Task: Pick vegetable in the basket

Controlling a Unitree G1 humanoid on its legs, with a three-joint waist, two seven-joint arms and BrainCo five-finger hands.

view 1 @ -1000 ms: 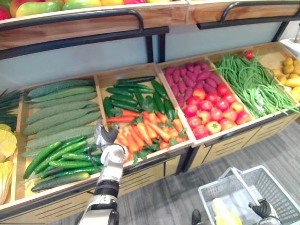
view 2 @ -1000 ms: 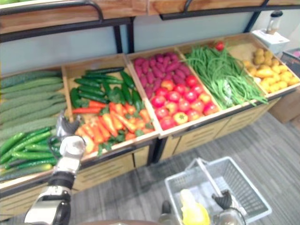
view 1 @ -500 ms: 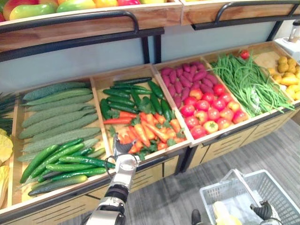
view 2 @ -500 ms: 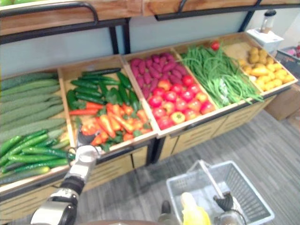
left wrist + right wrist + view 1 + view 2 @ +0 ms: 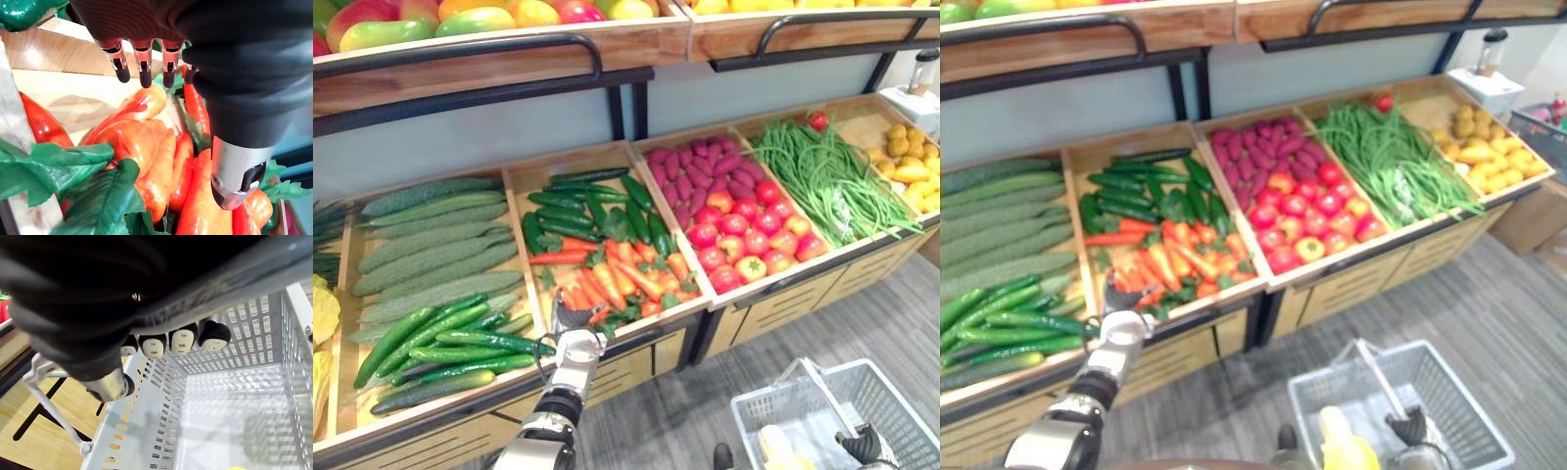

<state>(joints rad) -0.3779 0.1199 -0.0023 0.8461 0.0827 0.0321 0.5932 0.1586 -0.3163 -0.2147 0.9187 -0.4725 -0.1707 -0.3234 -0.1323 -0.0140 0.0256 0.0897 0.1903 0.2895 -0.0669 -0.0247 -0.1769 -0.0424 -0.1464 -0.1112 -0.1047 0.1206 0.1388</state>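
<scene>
Two hands are at work before a sloped produce stand. Our left hand sits at the front edge of the crate that holds carrots with dark green peppers behind them. In the left wrist view its fingers are straight and spread apart, with the thumb well off to one side, and nothing is held between them. The dark tips hang just over an orange carrot among green leaves; we cannot tell whether they touch it. The carrots all lie in the crate, none lifted. Our right hand is low at the right, by a grey basket over the floor. In the right wrist view its fingers are curled tight round the handle, with the slotted basket wall beyond them. Something yellow lies in the basket. Cucumbers fill the crate to the left of the carrots, while tomatoes and green beans lie in crates to the right.
</scene>
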